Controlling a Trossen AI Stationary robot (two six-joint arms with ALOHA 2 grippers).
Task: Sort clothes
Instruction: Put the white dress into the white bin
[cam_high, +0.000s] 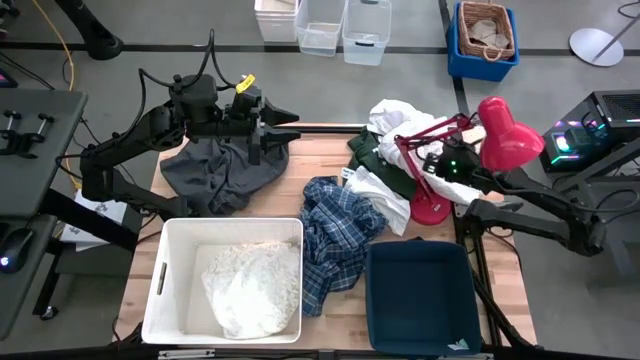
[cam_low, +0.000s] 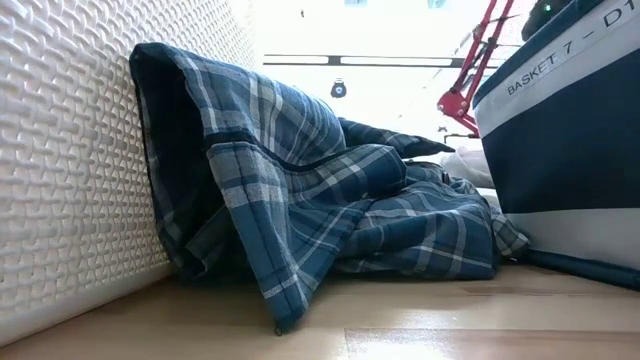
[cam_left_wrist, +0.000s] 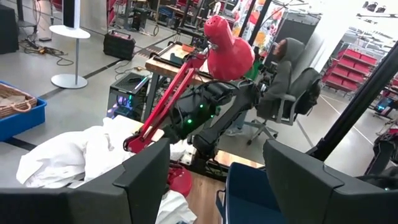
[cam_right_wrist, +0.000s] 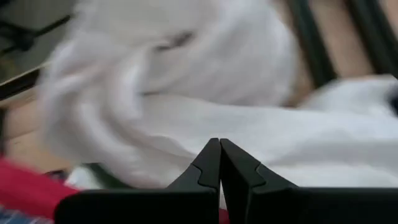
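Observation:
My left gripper (cam_high: 285, 125) is open and empty at the table's far left, above the far edge of the dark grey garment (cam_high: 225, 175); its wrist view (cam_left_wrist: 217, 186) looks across at my right arm. My right gripper (cam_high: 439, 168) is shut at the far right, over the white garments (cam_high: 392, 118) and the dark green garment (cam_high: 375, 155). In its wrist view (cam_right_wrist: 219, 149) white cloth (cam_right_wrist: 205, 87) fills the picture beyond the fingertips. The blue-and-white plaid shirt (cam_high: 335, 232) lies mid-table and leans against the white bin's wall (cam_low: 300, 200). Another white garment (cam_high: 255, 285) lies in the white bin. My right gripper's shut fingertips (cam_right_wrist: 211, 163) stand right at the white garment (cam_right_wrist: 261, 134), coming from above and the table's right. I cannot tell whether they touch it or hold any cloth.
The white bin (cam_high: 180, 240) stands near left and the navy bin (cam_high: 385, 300) near right, with the plaid shirt between them. The red desk lamp (cam_high: 508, 130) and its base (cam_high: 430, 212) stand close around my right arm. More bins stand on the floor beyond the far edge.

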